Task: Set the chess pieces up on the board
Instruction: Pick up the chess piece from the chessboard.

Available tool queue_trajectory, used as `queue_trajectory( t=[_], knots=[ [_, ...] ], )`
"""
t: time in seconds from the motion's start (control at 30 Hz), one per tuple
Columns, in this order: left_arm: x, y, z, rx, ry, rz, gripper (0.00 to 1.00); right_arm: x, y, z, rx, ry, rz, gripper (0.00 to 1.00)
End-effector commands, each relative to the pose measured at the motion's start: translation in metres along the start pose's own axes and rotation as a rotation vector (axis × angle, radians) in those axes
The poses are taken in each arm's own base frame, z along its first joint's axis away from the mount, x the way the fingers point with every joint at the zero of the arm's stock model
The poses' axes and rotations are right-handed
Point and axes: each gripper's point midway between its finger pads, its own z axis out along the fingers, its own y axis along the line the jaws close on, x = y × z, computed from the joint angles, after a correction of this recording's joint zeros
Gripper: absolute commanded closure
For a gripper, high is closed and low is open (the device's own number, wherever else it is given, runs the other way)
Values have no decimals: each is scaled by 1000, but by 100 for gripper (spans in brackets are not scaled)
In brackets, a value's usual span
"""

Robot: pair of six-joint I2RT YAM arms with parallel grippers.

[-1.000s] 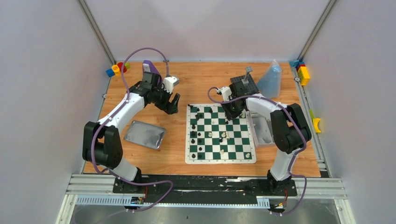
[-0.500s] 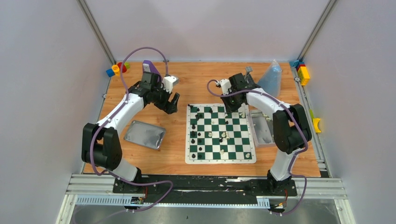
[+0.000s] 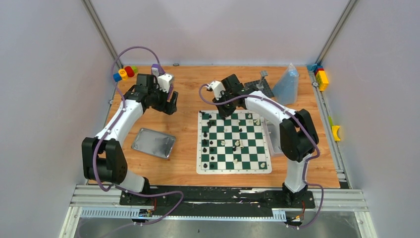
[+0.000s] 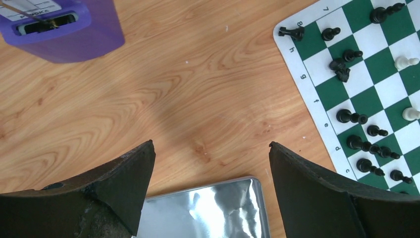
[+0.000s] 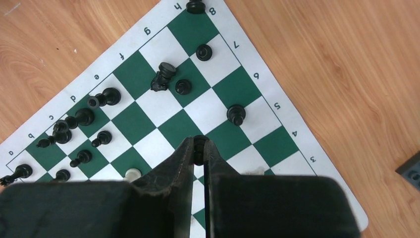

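Black piece (image 5: 199,144) pinched in your right gripper (image 5: 199,154) above the board (image 5: 190,32).

Your right gripper's fingers (image 5: 184,163) are pressed almost together, and the small black piece is nipped between their tips at the centre of the right wrist view. Below it are the squares near the board's numbered edge. More chess pieces (image 5: 106,96), mostly black with a few white, are scattered over the squares at the left and top of that view. Your left gripper (image 4: 210,148) has its fingers spread wide and holds nothing. It hangs over the wooden table (image 4: 198,74). In its wrist view a corner of the silver tin (image 4: 213,208) is at bottom centre and the board's corner is at upper right. In the top view the board sits just right of centre.
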Motion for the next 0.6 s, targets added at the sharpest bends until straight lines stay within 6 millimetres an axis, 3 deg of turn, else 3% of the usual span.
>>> queue_trajectory(
  t=[0.0, 0.27, 0.57],
  knots=[
    [-13, 4, -13, -22, -68, -9, 7, -12, -4, 6, -18, -20, 3, 100],
    [-12, 19, -18, -73, -72, -53, 7, -13, 37, 28, -115, 9, -34, 100],
    [-11, 35, -25, -102, -86, -106, 7, -5, 56, 47, -146, 51, -47, 100]
  ],
)
